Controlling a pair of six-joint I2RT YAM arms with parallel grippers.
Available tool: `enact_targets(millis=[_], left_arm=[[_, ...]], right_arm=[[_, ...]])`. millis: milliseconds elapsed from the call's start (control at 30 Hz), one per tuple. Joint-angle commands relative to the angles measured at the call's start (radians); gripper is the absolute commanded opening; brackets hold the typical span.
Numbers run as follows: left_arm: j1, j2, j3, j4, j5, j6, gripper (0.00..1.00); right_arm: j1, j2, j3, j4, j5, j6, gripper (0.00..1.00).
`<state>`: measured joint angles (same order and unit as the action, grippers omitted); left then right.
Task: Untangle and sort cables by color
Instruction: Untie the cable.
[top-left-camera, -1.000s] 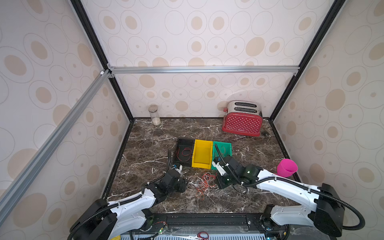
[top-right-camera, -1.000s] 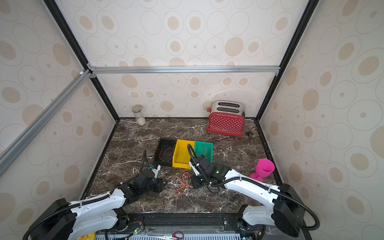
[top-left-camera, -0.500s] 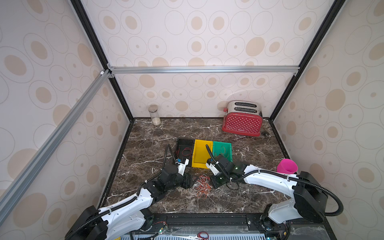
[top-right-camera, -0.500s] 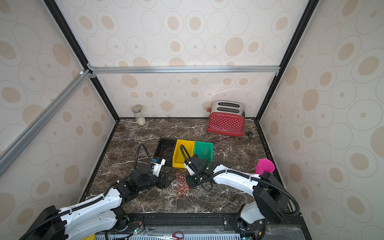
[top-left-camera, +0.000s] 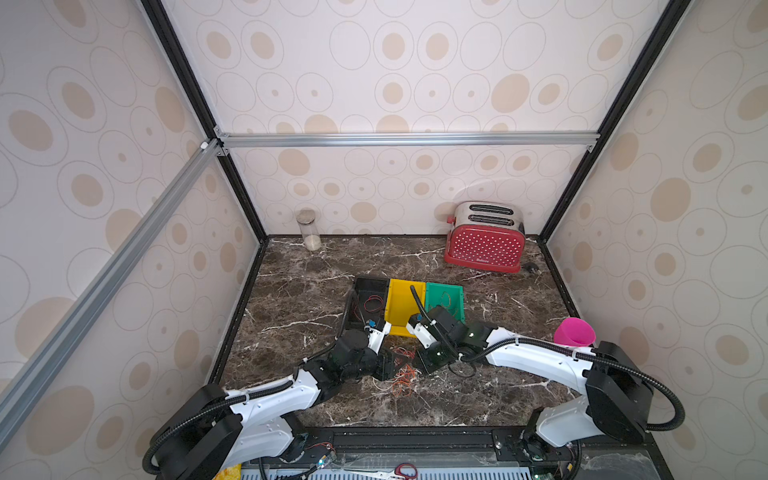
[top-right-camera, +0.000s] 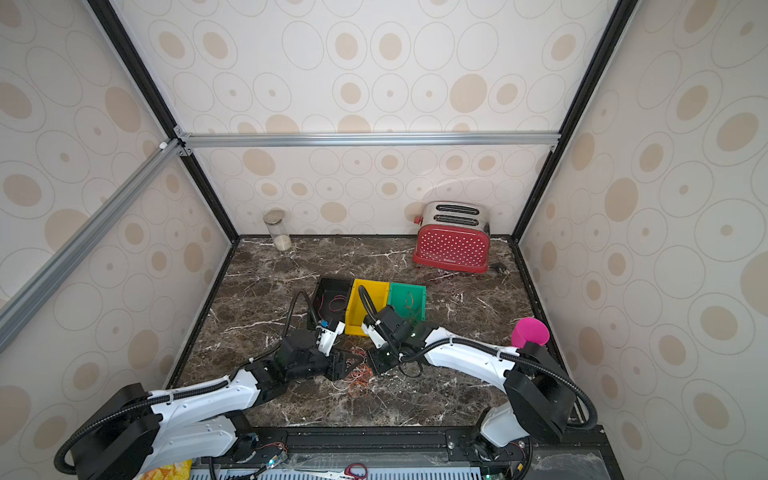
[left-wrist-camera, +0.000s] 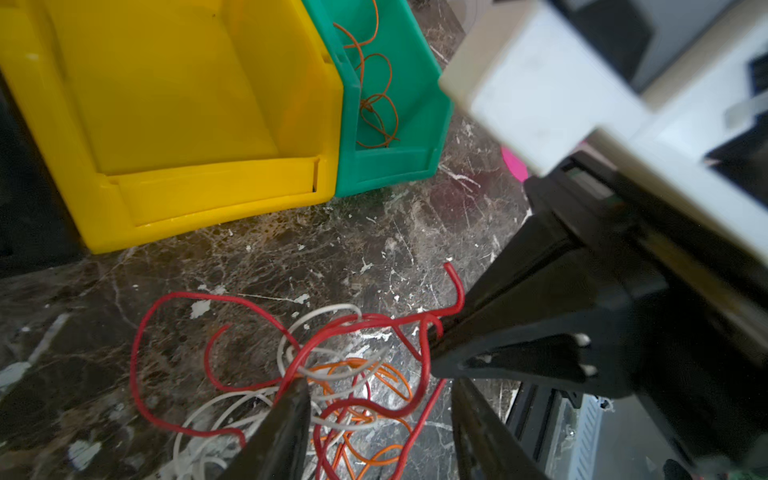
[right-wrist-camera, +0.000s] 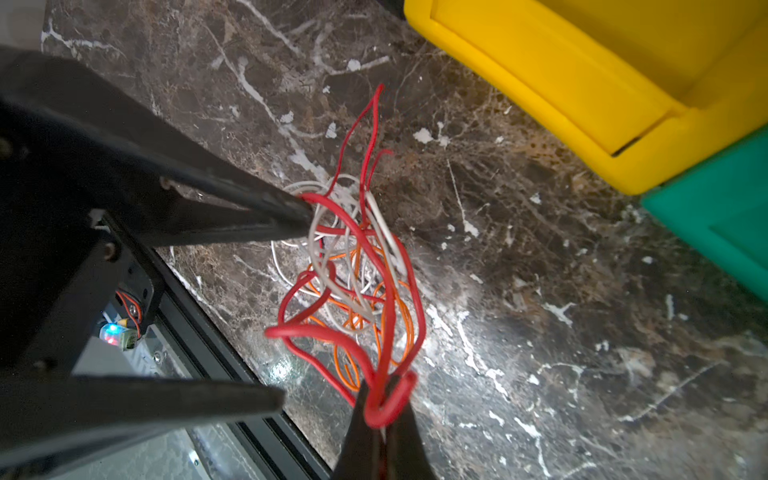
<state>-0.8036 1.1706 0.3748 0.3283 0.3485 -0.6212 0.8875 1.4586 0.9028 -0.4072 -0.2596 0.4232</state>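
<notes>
I see my right gripper (right-wrist-camera: 384, 411) pinching a red cable (right-wrist-camera: 299, 331) in the tangle (top-left-camera: 401, 376) (beside the yellow bin (top-left-camera: 401, 307)), left gripper (left-wrist-camera: 376, 384) spread.

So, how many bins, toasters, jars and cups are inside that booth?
Bins: 3 (black bin, yellow bin, green bin)
Toaster: 1
Glass jar: 1
Pink cup: 1
Total: 6
</notes>
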Motion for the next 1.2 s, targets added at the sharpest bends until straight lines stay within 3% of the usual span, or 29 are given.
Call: enact_targets(millis=[0,233,433,567,967,1167], left_arm=[[-0.009,0.031,0.068,0.016,-0.047,0.034,0.48],[-0.007,0.036,0.089,-0.041,-0.146,0.029,0.21],[0.017,-0.007,0.043,-0.041,-0.240,-0.049,0.08],[0.039,-0.056,0.012,-0.076,-0.286,-0.080,0.05],[0.056,-0.104,-0.030,-0.053,-0.261,-0.083,0.04],[0.062,-0.131,-0.031,-0.103,-0.307,-0.083,0.04]], right_arm=[[0.014,0.011,0.037,-0.008,-0.014,-0.026,0.00],[0.017,-0.012,0.012,-0.029,0.024,-0.032,0.00],[0.015,-0.082,-0.049,-0.038,0.080,-0.018,0.00],[0.001,-0.125,-0.105,-0.019,0.095,0.015,0.00],[-0.061,-0.138,-0.159,0.007,0.082,0.074,0.00],[-0.092,-0.179,-0.167,-0.067,0.159,0.092,0.00]])
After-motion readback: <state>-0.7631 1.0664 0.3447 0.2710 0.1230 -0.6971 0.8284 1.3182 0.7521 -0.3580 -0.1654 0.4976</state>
